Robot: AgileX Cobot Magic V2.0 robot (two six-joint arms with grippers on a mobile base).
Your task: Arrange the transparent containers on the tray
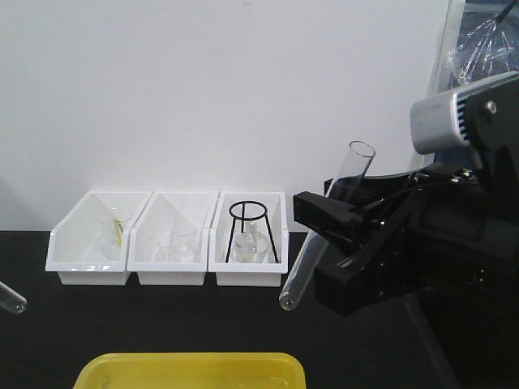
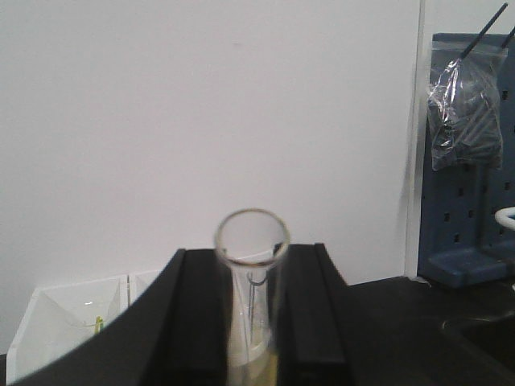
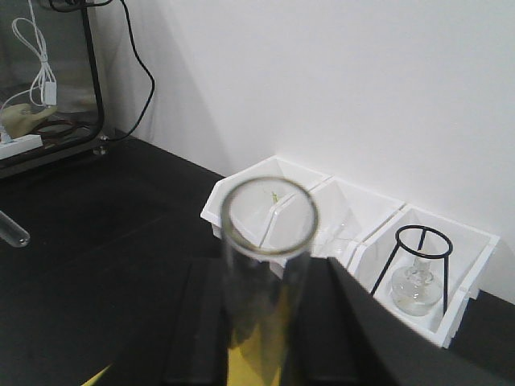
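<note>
Two transparent containers are in my grippers, both clear test tubes. My right gripper point(image 1: 328, 243) is shut on one test tube point(image 1: 353, 174), which tilts with its rim up and its round bottom low, above the black table. In the right wrist view that tube's rim point(image 3: 269, 217) stands between the black fingers point(image 3: 205, 322). My left gripper point(image 2: 252, 269) is shut on the other test tube point(image 2: 252, 237). Only that tube's tip point(image 1: 12, 300) shows at the front view's left edge, and it shows again as a tip point(image 3: 12, 232) in the right wrist view. The yellow tray point(image 1: 190, 369) lies at the near edge, with nothing visible in it.
Three white bins point(image 1: 170, 239) stand in a row against the wall, holding beakers, and the right one holds a flask under a black tripod stand point(image 1: 251, 231). A blue pegboard with a plastic bag point(image 2: 467, 112) is at the far right. Cables and a rack point(image 3: 56, 80) are at the left.
</note>
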